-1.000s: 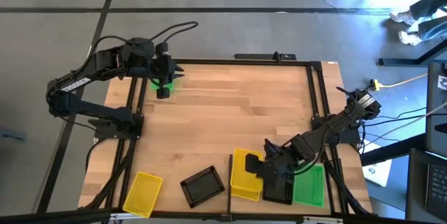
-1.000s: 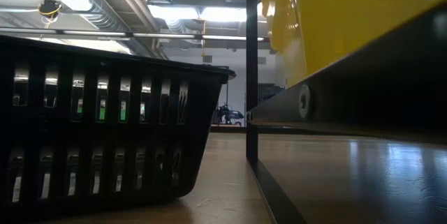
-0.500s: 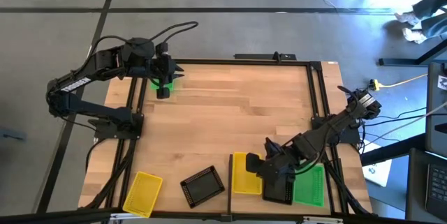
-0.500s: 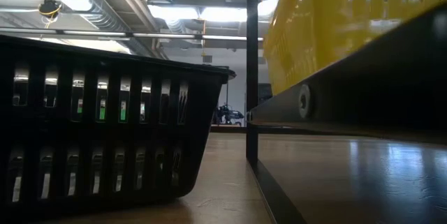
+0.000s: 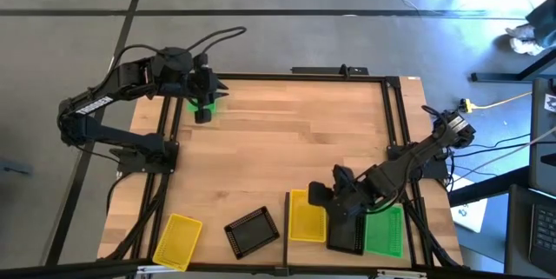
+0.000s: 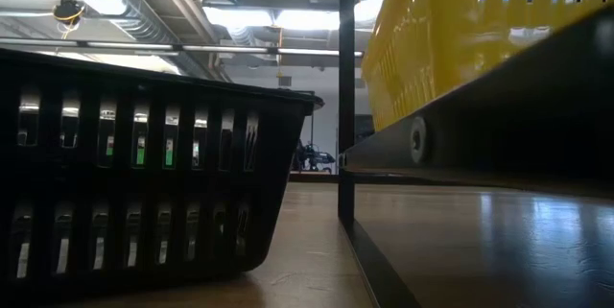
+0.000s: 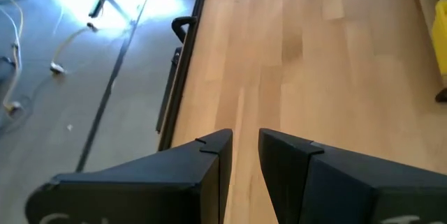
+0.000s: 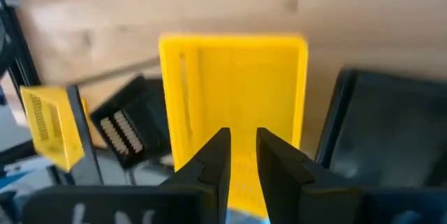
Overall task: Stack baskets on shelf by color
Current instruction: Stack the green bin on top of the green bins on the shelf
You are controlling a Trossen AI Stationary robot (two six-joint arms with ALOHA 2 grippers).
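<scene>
Baskets of latticed plastic sat on the shelf [image 5: 287, 214] by the right tool [image 5: 318, 195]. The yellow basket [image 5: 307, 218] lay just under it, squared up from its earlier skew, with the black basket [image 5: 346, 235] and green basket [image 5: 387, 231] alongside. That tool was not gripping the yellow basket. The left tool [image 7: 244, 144] hung well apart, slightly parted and empty.

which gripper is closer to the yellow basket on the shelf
Right. The right gripper is over the yellow basket; the left gripper waits at the table's far corner.
</scene>
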